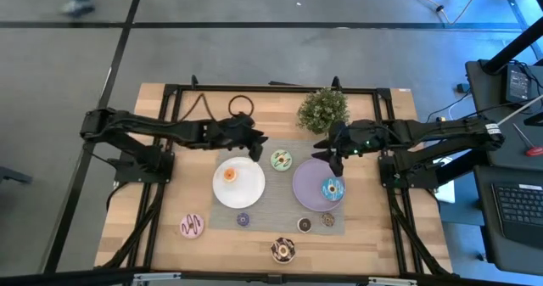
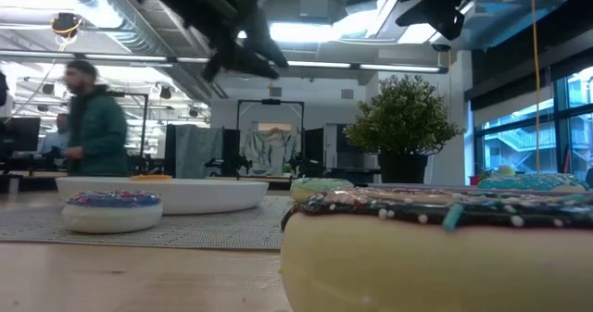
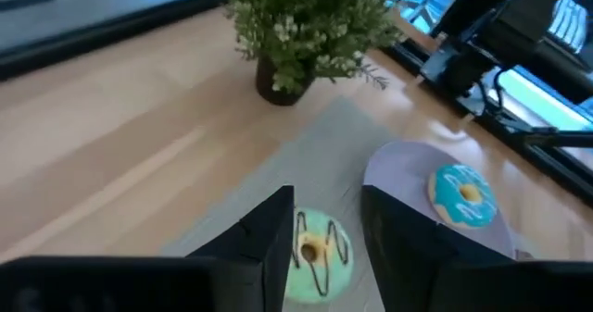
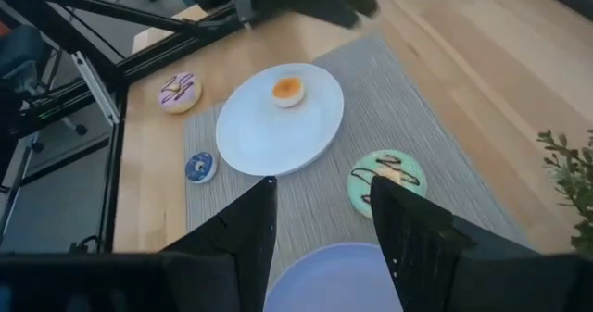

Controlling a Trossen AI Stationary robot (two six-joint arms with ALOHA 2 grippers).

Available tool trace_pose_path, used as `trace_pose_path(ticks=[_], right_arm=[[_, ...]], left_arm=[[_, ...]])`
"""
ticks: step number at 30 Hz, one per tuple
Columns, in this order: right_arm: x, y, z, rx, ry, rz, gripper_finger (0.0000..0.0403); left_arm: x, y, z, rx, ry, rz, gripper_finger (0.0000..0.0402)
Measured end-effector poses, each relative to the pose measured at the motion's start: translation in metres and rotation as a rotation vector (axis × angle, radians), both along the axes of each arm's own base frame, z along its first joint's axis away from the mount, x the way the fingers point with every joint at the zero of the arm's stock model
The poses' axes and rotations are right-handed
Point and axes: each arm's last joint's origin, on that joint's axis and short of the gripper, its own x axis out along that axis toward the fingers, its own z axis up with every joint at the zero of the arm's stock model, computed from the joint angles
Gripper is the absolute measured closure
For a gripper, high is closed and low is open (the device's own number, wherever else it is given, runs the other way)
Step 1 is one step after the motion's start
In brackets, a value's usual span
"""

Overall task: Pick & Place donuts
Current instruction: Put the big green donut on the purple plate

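Note:
On the grey mat, the green-white donut [image 1: 282, 159] lies flat between the two plates. The white plate [image 1: 246, 193] carries the orange mini donut [image 1: 229, 175]. The lilac plate [image 1: 307, 188] carries the blue donut [image 1: 333, 189]. My left gripper [image 1: 257, 142] hovers open above the mat, just far and left of the green-white donut [image 3: 315, 252], which shows between its fingers. My right gripper [image 1: 333, 161] hangs open over the lilac plate's far edge, with nothing between its fingers. The green-white donut [image 4: 387, 175] lies to the left of the right gripper.
Nearer the front lie the pink donut [image 1: 193, 226], purple mini [image 1: 243, 220], dark brown mini [image 1: 305, 225], speckled mini [image 1: 328, 221] and chocolate-sprinkled donut [image 1: 283, 250]. A potted plant [image 1: 323, 109] stands at the mat's far side. A person [image 2: 93, 118] walks in the room behind.

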Motion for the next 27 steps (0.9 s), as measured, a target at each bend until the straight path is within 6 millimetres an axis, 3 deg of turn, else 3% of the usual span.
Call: trace_pose_path(ticks=[7,16,20,27], right_arm=[[-0.001,0.001,-0.002,0.044,0.029,0.023,0.0226],[-0.003,0.001,-0.004,0.067,0.053,0.005,0.0226],[-0.003,0.001,-0.005,0.088,0.064,-0.010,0.0226],[-0.004,0.001,-0.006,0.102,0.073,-0.021,0.0226]], left_arm=[[0.033,0.015,-0.036,-0.052,-0.030,-0.050,0.0280],[0.066,0.019,-0.087,-0.018,0.095,-0.091,0.0290],[0.078,0.018,-0.092,-0.038,0.156,-0.129,0.0294],[0.077,0.015,-0.088,-0.005,0.285,-0.153,0.0294]])
